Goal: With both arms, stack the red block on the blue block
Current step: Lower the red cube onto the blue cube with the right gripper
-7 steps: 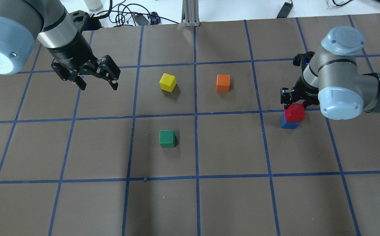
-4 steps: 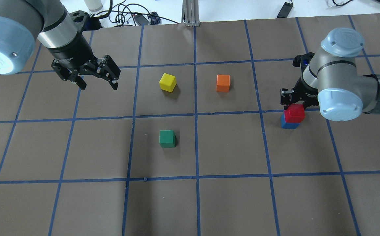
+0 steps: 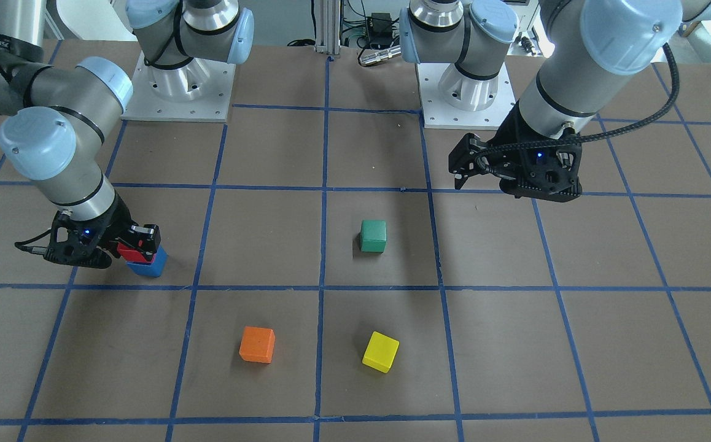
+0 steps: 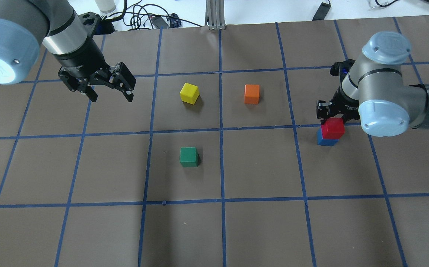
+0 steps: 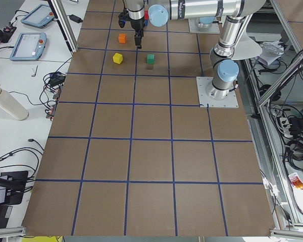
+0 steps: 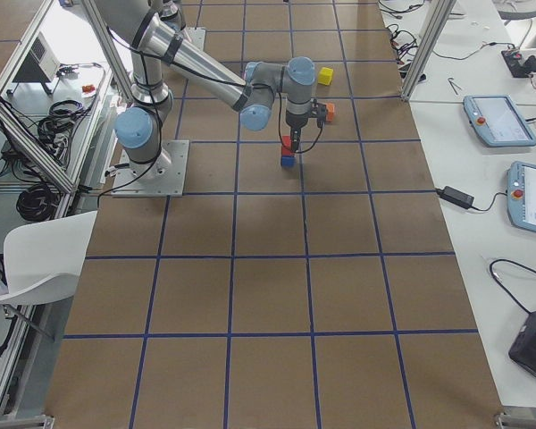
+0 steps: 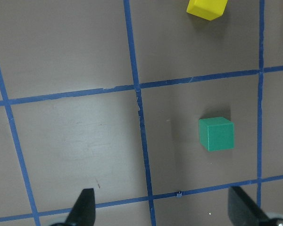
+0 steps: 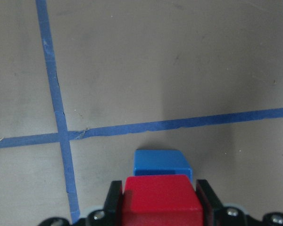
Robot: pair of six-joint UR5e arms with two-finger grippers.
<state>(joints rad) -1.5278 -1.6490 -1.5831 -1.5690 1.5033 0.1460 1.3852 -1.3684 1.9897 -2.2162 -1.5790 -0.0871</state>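
The red block sits on top of the blue block at the table's right side, slightly offset. My right gripper is shut on the red block; in the right wrist view its black fingers press both sides of the red block, with the blue block just beyond and below. The front view shows the same stack, red block on blue block. My left gripper is open and empty, held above the table at the far left, also seen in the left wrist view.
A yellow cube and an orange cube lie at mid table, a green cube nearer the robot. Blue tape lines grid the brown table. Cables and gear lie beyond the far edge.
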